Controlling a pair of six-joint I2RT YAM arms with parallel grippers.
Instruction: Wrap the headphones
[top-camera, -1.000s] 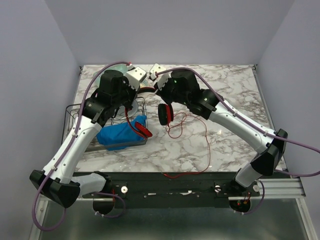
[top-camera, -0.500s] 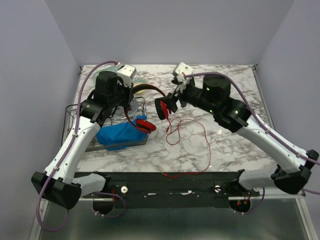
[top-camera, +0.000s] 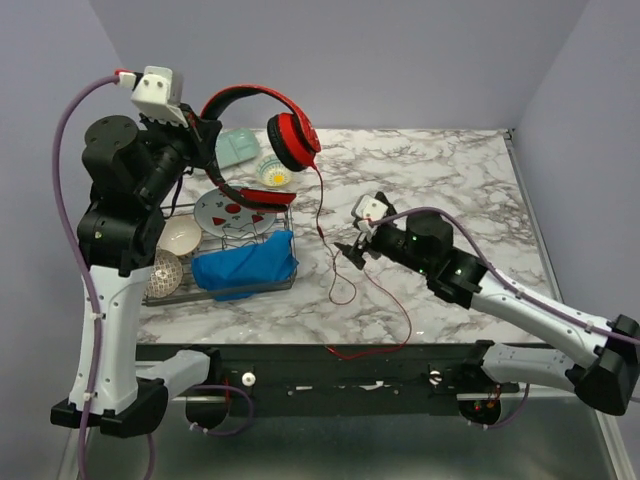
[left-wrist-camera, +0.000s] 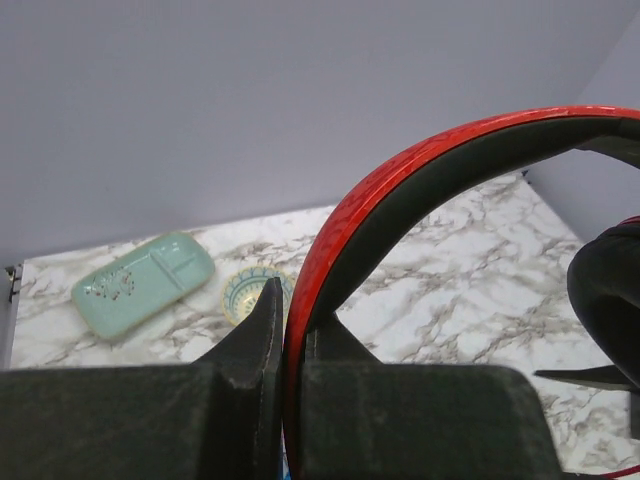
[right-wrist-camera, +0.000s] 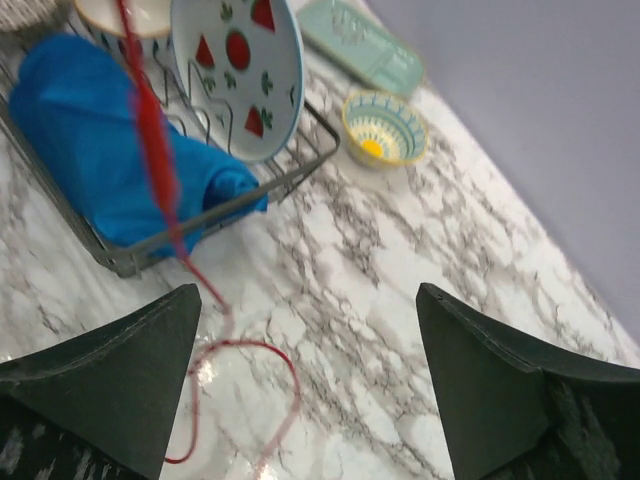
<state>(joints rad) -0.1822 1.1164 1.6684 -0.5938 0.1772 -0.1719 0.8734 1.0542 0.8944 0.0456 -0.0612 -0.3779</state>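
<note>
The headphones (top-camera: 250, 96) hang high above the table's left side. My left gripper (top-camera: 204, 127) is shut on the red, black-lined headband (left-wrist-camera: 420, 170), which sits between the jaws (left-wrist-camera: 296, 312). One cup (top-camera: 290, 140) faces right and the other (top-camera: 256, 196) dangles over the rack. The thin red cable (top-camera: 321, 205) drops from the upper cup to the marble, loops (right-wrist-camera: 275, 365) and trails toward the front edge. My right gripper (top-camera: 352, 250) is well above the table right of the cable, open (right-wrist-camera: 308, 300) with nothing between its fingers.
A wire dish rack (top-camera: 287, 215) at left holds a patterned plate (top-camera: 225, 210), a blue cloth (top-camera: 245, 262) and two bowls (top-camera: 180, 235). Behind it lie a green tray (top-camera: 238, 148) and a small patterned bowl (top-camera: 270, 170).
My left arm has swung up and left, lifting the headphones off the rack area into the air. The right gripper has opened, let go and moved slightly down and toward the table's front edge.
</note>
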